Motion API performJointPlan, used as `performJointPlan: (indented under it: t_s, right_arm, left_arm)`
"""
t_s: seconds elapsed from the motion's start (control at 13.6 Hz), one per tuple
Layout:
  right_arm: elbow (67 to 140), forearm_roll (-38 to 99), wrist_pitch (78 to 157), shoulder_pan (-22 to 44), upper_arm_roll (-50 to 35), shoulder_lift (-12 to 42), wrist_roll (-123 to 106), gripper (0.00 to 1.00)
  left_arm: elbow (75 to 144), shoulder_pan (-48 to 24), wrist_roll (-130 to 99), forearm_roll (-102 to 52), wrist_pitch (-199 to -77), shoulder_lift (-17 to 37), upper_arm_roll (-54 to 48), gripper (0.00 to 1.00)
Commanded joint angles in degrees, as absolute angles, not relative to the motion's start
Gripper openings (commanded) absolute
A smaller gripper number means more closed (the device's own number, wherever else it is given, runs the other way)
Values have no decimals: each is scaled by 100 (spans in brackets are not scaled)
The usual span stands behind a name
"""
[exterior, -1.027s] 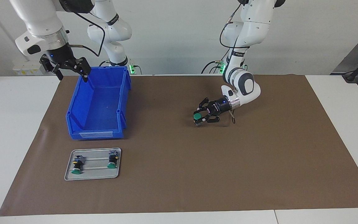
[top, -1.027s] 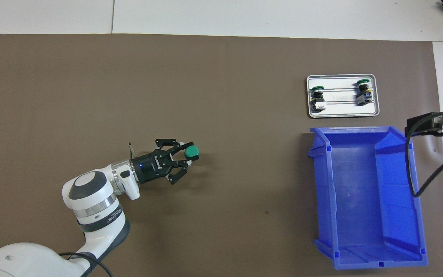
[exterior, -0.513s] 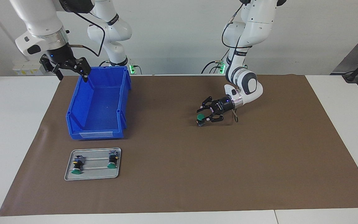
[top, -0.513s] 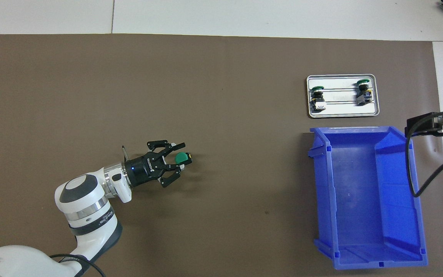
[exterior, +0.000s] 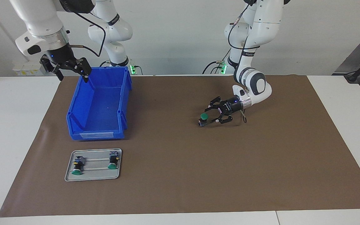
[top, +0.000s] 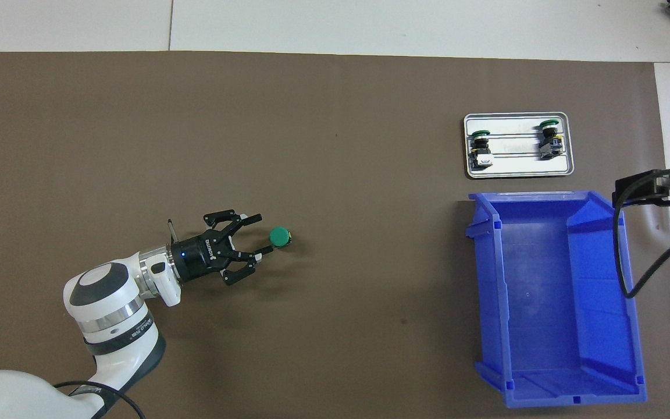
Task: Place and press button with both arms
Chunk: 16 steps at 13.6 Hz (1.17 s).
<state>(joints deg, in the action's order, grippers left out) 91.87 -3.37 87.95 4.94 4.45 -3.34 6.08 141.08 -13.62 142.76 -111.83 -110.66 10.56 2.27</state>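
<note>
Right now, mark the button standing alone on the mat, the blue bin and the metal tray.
button (top: 280, 235), overhead view, on its green cap.
blue bin (exterior: 125, 93), facing view, on its side wall toward the left arm.
metal tray (top: 518, 170), overhead view, on the bare strip along its edge nearest the bin.

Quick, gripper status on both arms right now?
Left gripper: open, holding nothing, low over the mat beside the green button.
Right gripper: open, holding nothing, waiting over the blue bin rim.

White wall (exterior: 173, 37); white table (exterior: 11, 125) under brown mat (exterior: 198, 172).
</note>
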Motion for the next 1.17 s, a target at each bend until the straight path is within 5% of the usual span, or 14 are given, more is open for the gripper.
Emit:
performJointPlan:
  t_s: [0.0, 0.15, 0.59, 1.1]
  right_arm:
    - [9255, -255, 8745, 466, 439, -431, 466, 100]
    - [9255, -246, 8745, 466, 439, -431, 475, 100]
    - [9255, -255, 8745, 466, 439, -431, 466, 100]
    - [9255, -246, 8745, 466, 439, -431, 475, 100]
  left_arm:
    - [14256, -1310, 14142, -11118, -10986, 844, 220, 75]
    - [14221, -1301, 13940, -10917, -11039, 809, 229, 81]
    - [13808, -660, 12755, -9152, -11188, 756, 246, 81]
    - [13395, -739, 10355, -7164, -12611, 211, 255, 81]
